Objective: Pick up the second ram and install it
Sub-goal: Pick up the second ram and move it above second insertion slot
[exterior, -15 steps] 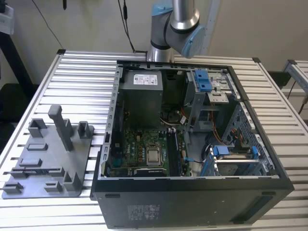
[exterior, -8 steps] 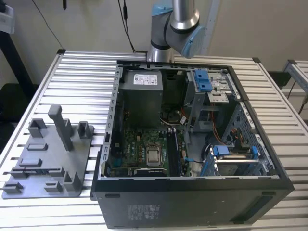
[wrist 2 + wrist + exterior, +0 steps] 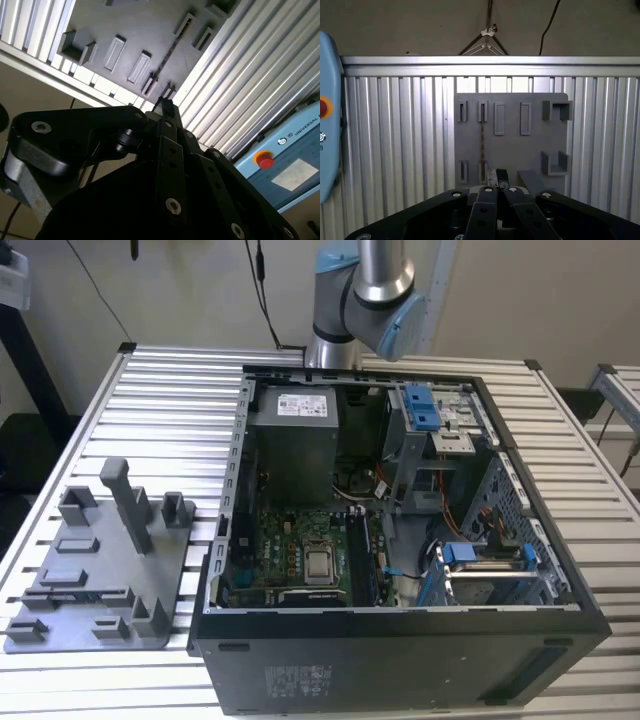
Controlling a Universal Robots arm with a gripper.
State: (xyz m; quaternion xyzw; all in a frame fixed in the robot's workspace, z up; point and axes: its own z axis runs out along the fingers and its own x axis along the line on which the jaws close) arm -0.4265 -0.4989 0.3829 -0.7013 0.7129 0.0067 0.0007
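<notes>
Tabletop tray (image 3: pixel 520 150), in both wrist views, holds the second ram (image 3: pixel 482 142); pincer (image 3: pixel 497 176) pressed together.

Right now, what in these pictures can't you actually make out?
- Exterior view: the arm is cut off by the top edge.
- First wrist view: the second ram is edge-on, a thin line; chips and label unreadable.
- First wrist view: the gripper hides the grey tray's near edge.
- Exterior view: the memory slots are too small to judge what is seated.
</notes>
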